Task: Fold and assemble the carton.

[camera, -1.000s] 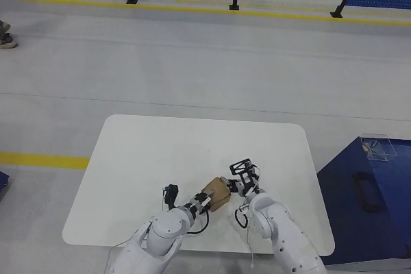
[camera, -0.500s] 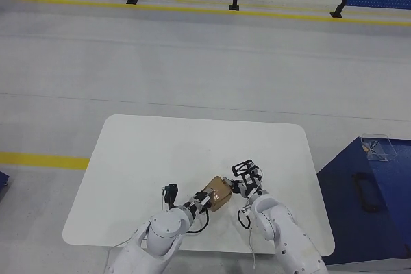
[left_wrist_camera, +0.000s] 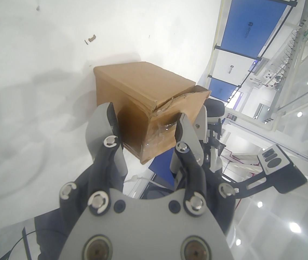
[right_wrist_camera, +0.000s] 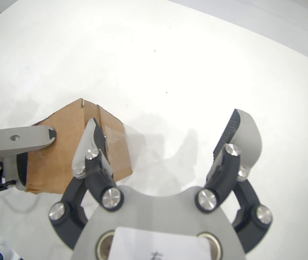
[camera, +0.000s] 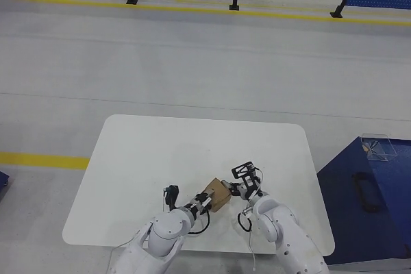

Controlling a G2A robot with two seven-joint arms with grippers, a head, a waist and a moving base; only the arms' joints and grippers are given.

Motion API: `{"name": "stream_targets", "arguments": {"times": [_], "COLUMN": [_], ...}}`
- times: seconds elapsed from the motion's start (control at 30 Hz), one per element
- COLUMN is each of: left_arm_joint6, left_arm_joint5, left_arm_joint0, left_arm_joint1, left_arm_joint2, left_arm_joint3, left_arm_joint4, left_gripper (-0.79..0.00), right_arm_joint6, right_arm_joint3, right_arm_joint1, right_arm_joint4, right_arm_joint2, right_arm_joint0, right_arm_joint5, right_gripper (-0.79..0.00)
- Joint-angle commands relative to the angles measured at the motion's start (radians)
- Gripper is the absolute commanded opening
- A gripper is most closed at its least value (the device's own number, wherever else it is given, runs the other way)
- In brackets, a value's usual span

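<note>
Left gripper (left_wrist_camera: 147, 120): closed on the near end of the carton, one finger (left_wrist_camera: 110, 125) flat against a shadowed side, the other on the taped end.

Cardboard carton (camera: 218, 194): brown, folded into box shape, one end showing a torn flap edge and clear tape. Located on the near middle of the table, close to the near edge, between the two grippers.

Right gripper (right_wrist_camera: 164, 125): spread wide, holding nothing. One finger (right_wrist_camera: 95, 133) touching the taped end of the carton, the other over bare tabletop, well apart from it.

Table (camera: 192, 151): white, rounded corners, faint scuffs. Small cardboard scrap (left_wrist_camera: 90, 39) lying on it just beyond the carton.

Blue platform (camera: 377, 198): beside the table on the robot's right, bearing a clear container (camera: 378, 146) at its far corner.

Yellow floor line (camera: 38, 160): on the grey floor to the robot's left, running up to the table.
</note>
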Motion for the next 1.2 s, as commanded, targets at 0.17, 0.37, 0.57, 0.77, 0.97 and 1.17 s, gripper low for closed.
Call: {"name": "stream_targets", "arguments": {"times": [0.17, 0.37, 0.57, 0.77, 0.97, 1.17], "left_arm_joint6": [0.011, 0.015, 0.014, 0.008, 0.021, 0.076], "left_arm_joint5": [0.021, 0.026, 0.030, 0.029, -0.003, -0.137], "left_arm_joint0": [-0.013, -0.019, -0.020, -0.014, 0.004, 0.071], "left_arm_joint1": [-0.008, -0.014, -0.016, -0.017, -0.017, -0.004], "left_arm_joint2": [0.015, 0.016, 0.014, 0.005, -0.006, -0.038], "left_arm_joint3": [0.019, 0.029, 0.033, 0.020, -0.005, -0.104], "left_arm_joint4": [0.010, 0.011, 0.020, 0.024, 0.038, 0.123], "left_gripper": [-0.437, -0.446, -0.443, -0.443, -0.305, 0.000], "right_arm_joint6": [0.004, -0.007, -0.021, 0.012, 0.031, 0.029], "right_arm_joint3": [0.027, 0.026, 0.003, -0.011, 0.040, 0.036], "right_arm_joint1": [-0.001, 0.000, 0.002, 0.007, 0.000, 0.001], "right_arm_joint4": [0.010, 0.027, 0.072, 0.055, 0.042, 0.057], "right_arm_joint2": [-0.002, 0.013, 0.040, 0.027, 0.003, 0.007], "right_arm_joint0": [0.015, 0.015, 0.005, -0.001, 0.033, 0.032], "right_arm_joint5": [-0.009, -0.001, -0.010, -0.085, -0.038, -0.050], "right_gripper": [0.000, 0.000, 0.000, 0.000, 0.000, 0.000]}}
